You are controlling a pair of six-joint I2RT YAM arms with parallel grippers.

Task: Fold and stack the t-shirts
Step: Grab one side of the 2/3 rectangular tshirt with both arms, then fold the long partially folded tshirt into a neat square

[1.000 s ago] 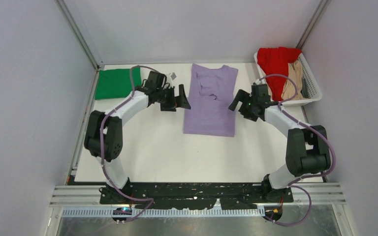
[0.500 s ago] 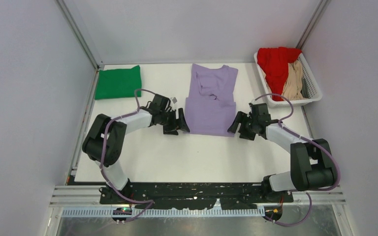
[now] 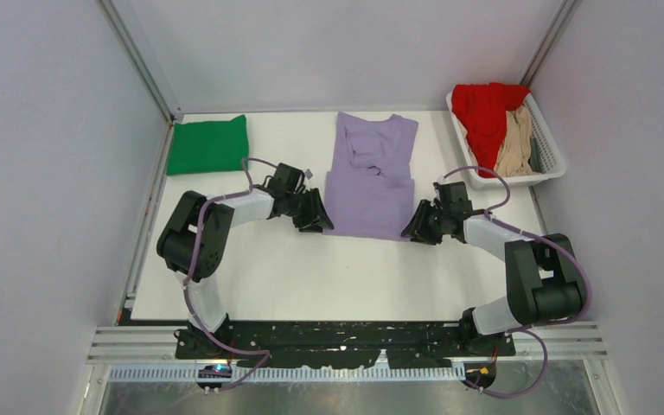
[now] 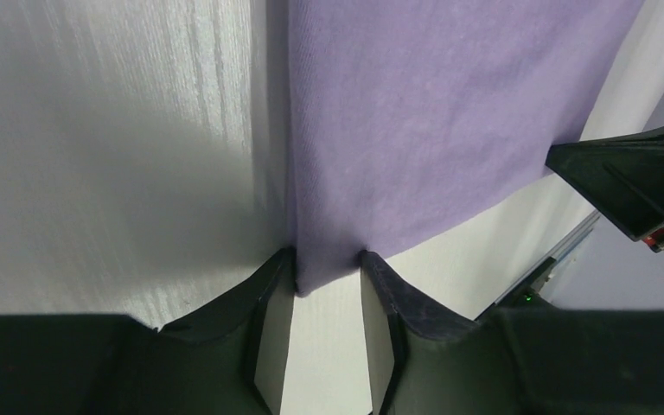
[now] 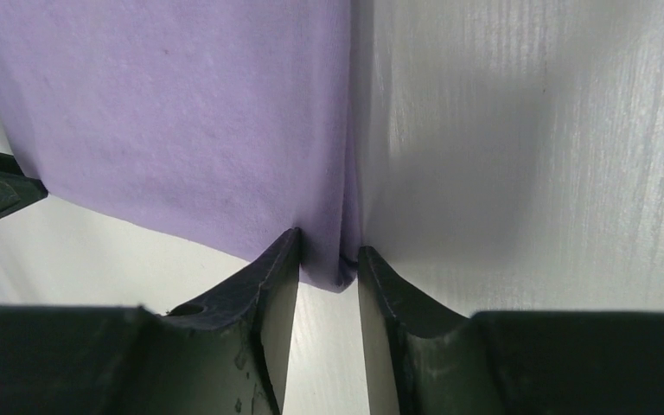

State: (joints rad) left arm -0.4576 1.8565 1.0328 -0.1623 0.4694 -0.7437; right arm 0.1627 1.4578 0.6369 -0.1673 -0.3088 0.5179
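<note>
Lavender t-shirt (image 3: 370,186); left claw (image 4: 328,264), right claw (image 5: 328,248) each straddle a near corner.

The white worktop (image 3: 311,277) carries three things, well apart. A green t-shirt (image 3: 208,144), folded into a compact rectangle, lies in the upper left of the top view. A lavender t-shirt (image 3: 372,177) lies at upper centre, sleeves folded in, its hem toward the bottom of the frame. A white slatted basket (image 3: 553,160) sits at the upper right, heaped with red and tan cloth.
</note>
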